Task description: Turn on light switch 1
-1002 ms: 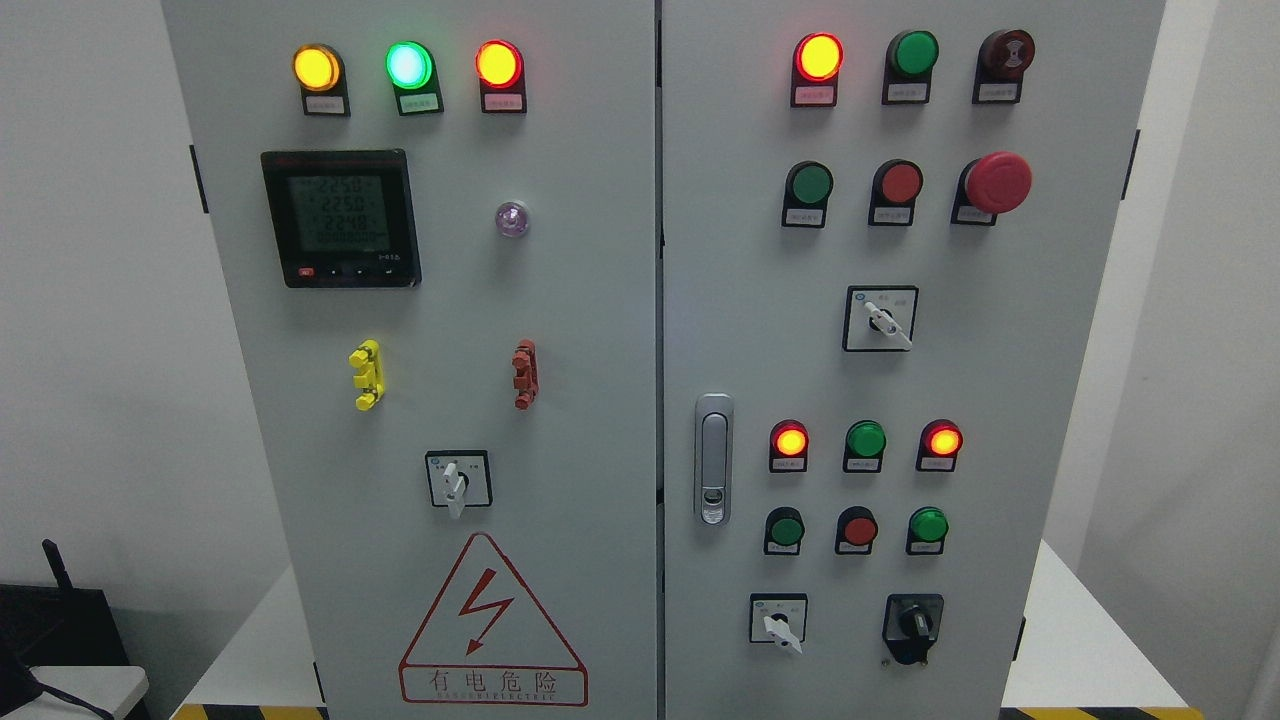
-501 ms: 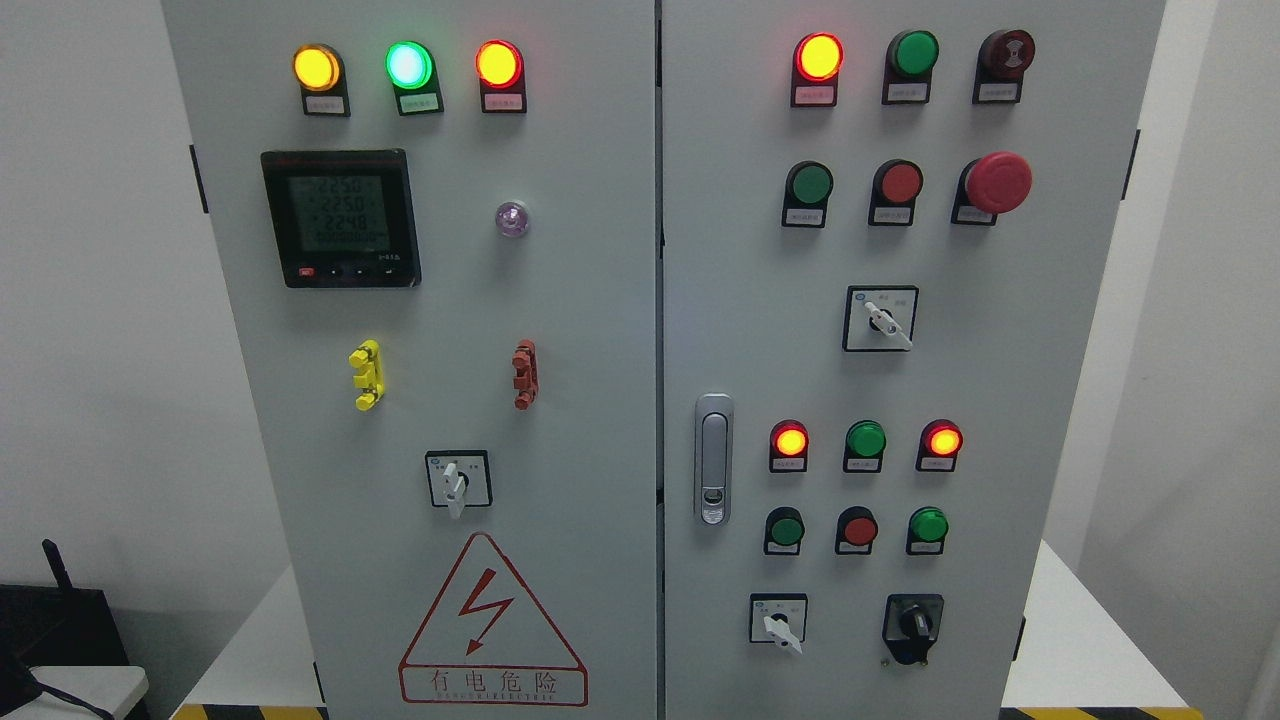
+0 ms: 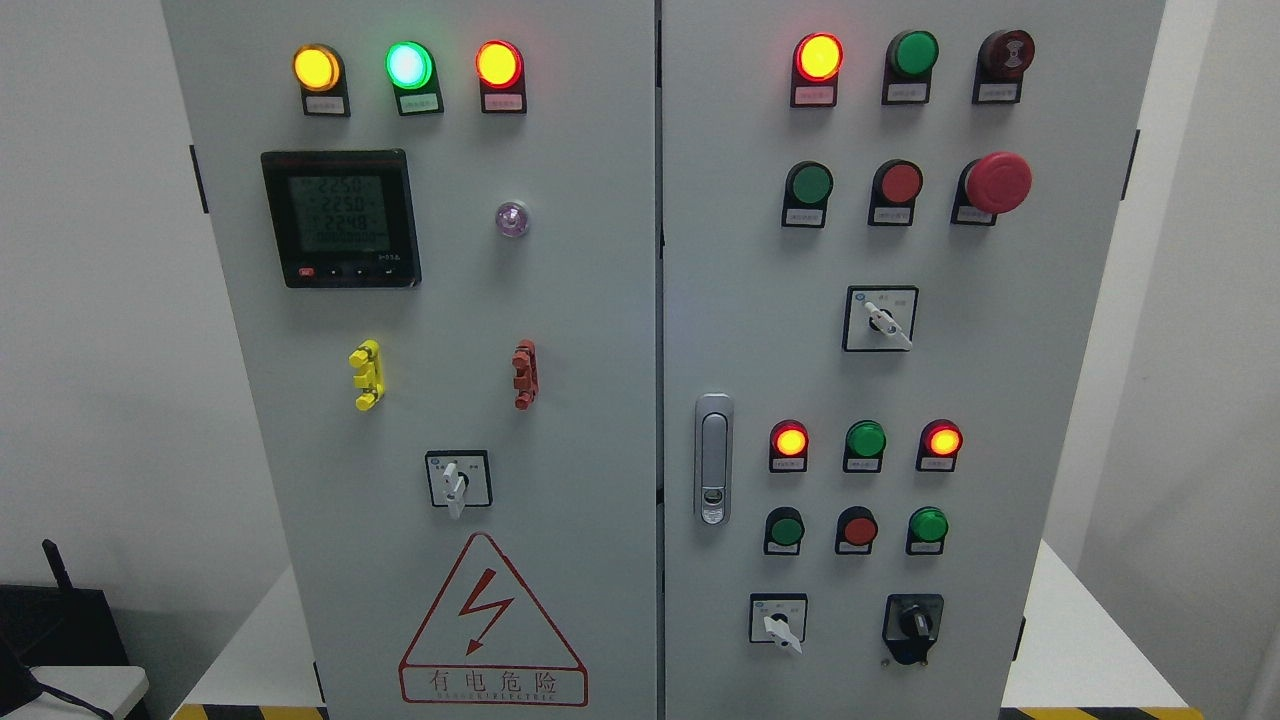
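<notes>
A grey electrical cabinet (image 3: 560,330) with two doors fills the head view. The right door carries rows of lamps and push buttons: a lit red lamp (image 3: 818,56) at the top, a green button (image 3: 809,184) and a red button (image 3: 899,183) below it, and lower down a green button (image 3: 786,530), a red button (image 3: 858,530) and a green button (image 3: 928,525). White-handled rotary switches sit on the right door (image 3: 880,319), at its bottom (image 3: 778,622), and on the left door (image 3: 457,480). I cannot tell which control is switch 1. Neither robot hand is in view.
A red mushroom stop button (image 3: 996,182) sticks out at the upper right. A door latch (image 3: 712,458) is near the middle seam. A digital meter (image 3: 340,218) is on the left door. The cabinet stands on a white platform (image 3: 1090,650). Dark equipment (image 3: 60,625) sits at the lower left.
</notes>
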Tool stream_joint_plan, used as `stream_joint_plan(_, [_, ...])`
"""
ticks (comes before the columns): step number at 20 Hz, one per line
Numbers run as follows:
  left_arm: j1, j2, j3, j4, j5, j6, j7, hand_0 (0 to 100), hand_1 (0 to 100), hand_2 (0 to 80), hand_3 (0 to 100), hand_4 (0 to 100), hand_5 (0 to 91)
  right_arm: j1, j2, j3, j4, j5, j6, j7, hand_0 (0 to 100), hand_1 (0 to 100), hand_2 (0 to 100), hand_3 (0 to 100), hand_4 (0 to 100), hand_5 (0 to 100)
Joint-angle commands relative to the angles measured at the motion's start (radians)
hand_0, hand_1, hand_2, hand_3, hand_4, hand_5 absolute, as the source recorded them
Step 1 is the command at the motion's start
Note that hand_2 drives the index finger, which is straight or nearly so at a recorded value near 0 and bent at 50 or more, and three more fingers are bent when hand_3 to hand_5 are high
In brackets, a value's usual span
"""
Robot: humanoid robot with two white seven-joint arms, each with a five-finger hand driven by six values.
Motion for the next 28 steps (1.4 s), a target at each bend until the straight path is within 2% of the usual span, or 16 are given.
stream_joint_plan(1, [0.075, 0.017, 0.174, -0.283, 0.004, -0.004, -0.004, 48, 0, 0.0, 0, 0, 0.0, 0.000, 0.000, 0.000, 0.000, -0.017, 0.001, -0.001, 12, 39, 0, 0, 0, 0])
stream_joint_plan(4, [0.134, 0.031, 0.239, -0.419, -0.011, -0.007, -0.010, 48, 0, 0.0, 0, 0, 0.0, 0.000, 0.000, 0.000, 0.000, -0.018, 0.001, -0.001, 12, 39, 0, 0, 0, 0])
stream_joint_plan(9, [0.161, 0.046, 0.415, -0.599, -0.117, -0.084, -0.033, 50, 0, 0.0, 0, 0, 0.0, 0.000, 0.000, 0.000, 0.000, -0.017, 0.001, -0.001, 12, 39, 0, 0, 0, 0])
stream_joint_plan(13, [0.163, 0.063, 0.519, -0.795, -0.118, -0.102, -0.069, 51, 0, 0.0, 4, 10, 0.0, 0.000, 0.000, 0.000, 0.000, -0.018, 0.001, -0.001, 12, 39, 0, 0, 0, 0])
stream_joint_plan(15, [0.163, 0.062, 0.538, -0.884, -0.118, -0.105, -0.075, 52, 0, 0.0, 5, 11, 0.0, 0.000, 0.000, 0.000, 0.000, -0.018, 0.001, -0.001, 12, 39, 0, 0, 0, 0])
stream_joint_plan(21, [0.155, 0.066, 0.604, -1.139, -0.115, -0.137, -0.080, 53, 0, 0.0, 18, 30, 1.0, 0.000, 0.000, 0.000, 0.000, -0.018, 0.001, -0.001, 12, 39, 0, 0, 0, 0])
stream_joint_plan(23, [0.151, 0.070, 0.616, -1.212, -0.111, -0.154, -0.080, 55, 0, 1.3, 21, 34, 3.4, 0.000, 0.000, 0.000, 0.000, -0.018, 0.001, -0.001, 12, 39, 0, 0, 0, 0])
stream_joint_plan(24, [0.151, 0.085, 0.618, -1.236, -0.106, -0.168, -0.080, 57, 0, 5.2, 24, 37, 7.2, 0.000, 0.000, 0.000, 0.000, -0.018, 0.001, -0.001, 12, 39, 0, 0, 0, 0])
stream_joint_plan(26, [0.149, 0.097, 0.619, -1.275, -0.103, -0.186, -0.090, 58, 0, 8.6, 27, 43, 17.7, 0.000, 0.000, 0.000, 0.000, -0.017, 0.001, -0.001, 12, 39, 0, 0, 0, 0])
stream_joint_plan(28, [0.138, 0.102, 0.621, -1.323, -0.101, -0.187, -0.128, 52, 0, 16.2, 33, 53, 30.2, 0.000, 0.000, 0.000, 0.000, -0.018, 0.001, -0.001, 12, 39, 0, 0, 0, 0])
